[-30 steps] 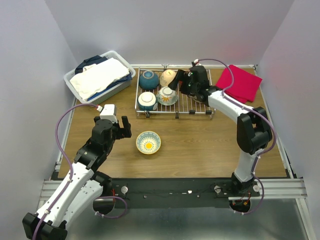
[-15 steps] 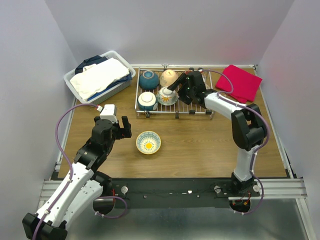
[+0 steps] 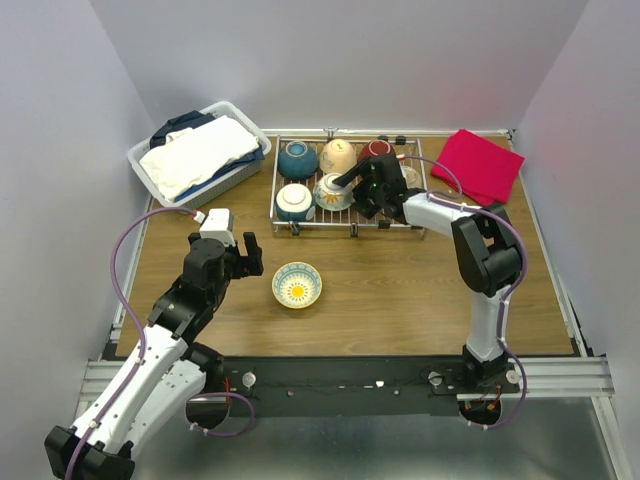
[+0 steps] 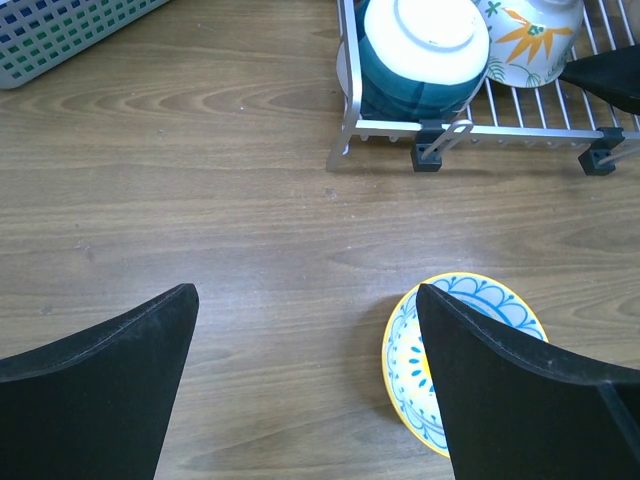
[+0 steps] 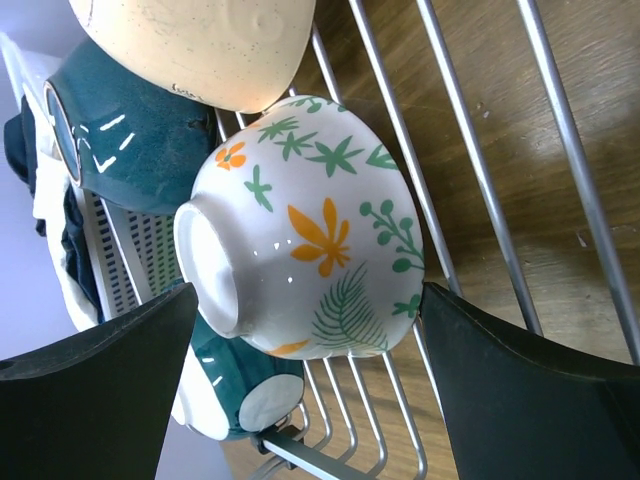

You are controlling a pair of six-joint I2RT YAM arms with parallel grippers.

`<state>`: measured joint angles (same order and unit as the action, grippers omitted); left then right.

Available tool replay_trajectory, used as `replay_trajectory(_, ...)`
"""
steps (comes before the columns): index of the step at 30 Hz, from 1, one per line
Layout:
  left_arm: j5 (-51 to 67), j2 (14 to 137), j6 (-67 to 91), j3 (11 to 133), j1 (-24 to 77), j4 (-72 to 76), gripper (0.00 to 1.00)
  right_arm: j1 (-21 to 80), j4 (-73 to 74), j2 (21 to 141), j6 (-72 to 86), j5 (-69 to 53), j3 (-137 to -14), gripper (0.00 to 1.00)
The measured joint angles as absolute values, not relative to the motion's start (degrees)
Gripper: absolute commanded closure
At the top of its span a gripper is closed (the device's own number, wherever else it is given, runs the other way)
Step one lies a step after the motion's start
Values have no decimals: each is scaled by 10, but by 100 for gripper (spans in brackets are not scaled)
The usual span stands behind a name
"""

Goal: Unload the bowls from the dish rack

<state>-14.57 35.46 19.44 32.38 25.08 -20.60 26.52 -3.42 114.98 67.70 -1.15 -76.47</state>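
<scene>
Left wrist view gives me the near ground. My left gripper (image 4: 305, 295) hangs with its fingers spread wide and nothing between them but the bare wood of the table (image 4: 200, 200). The yellow bowl (image 4: 408, 350), with blue scallops round its rim, stands upright on the wood, half hidden by one finger. Only from above do I see it whole: just beside that gripper, well apart from the rack (image 4: 345, 150), with open wood around it and off to the right as far as the table edge.

Past it comes the rack's near left corner, a low wire rim with black clips. The front teal bowl (image 4: 420, 60) sits just inside that corner and shows a white disc ringed in teal. The top view alone takes in the whole rack, lying flat at the back of the table between the basket (image 3: 222, 181) of folded cloth on the left and the red cloth (image 3: 478, 165) on the right.

My right gripper (image 5: 308, 290) is over the rack's middle, fingers fully apart and gripping nothing. Its own camera shows best how the floral bowl (image 5: 310, 250) lies. It is upside down on the wires, white with orange flowers and green fronds, in the gap between both fingers. I cannot tell whether either finger touches it. Bare wires run free to one side of it. Behind it the speckled cream bowl (image 5: 200, 40) crowds close, with the back teal bowl (image 5: 130, 140) beside that. Farthest, in the top view only, the red bowl (image 3: 377, 150) stands in the back row, right of the cream one.
</scene>
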Motion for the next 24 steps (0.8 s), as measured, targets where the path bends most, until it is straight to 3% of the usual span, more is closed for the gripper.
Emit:
replay_trajectory(8,-145,355,194,324,251,-206,1,265,-78,1156,705,-11,-748,2)
replay_trajectory(14,-144,355,194,324,251,-206,1,265,-103,1155,711,-2,-733,11)
replay_trajectory(20,-144,355,194,324,251,-206,1,266,-111,1154,703,7,-725,23)
replay_trajectory(24,-144,355,194,324,251,-206,1,266,-112,1149,688,13,-720,39)
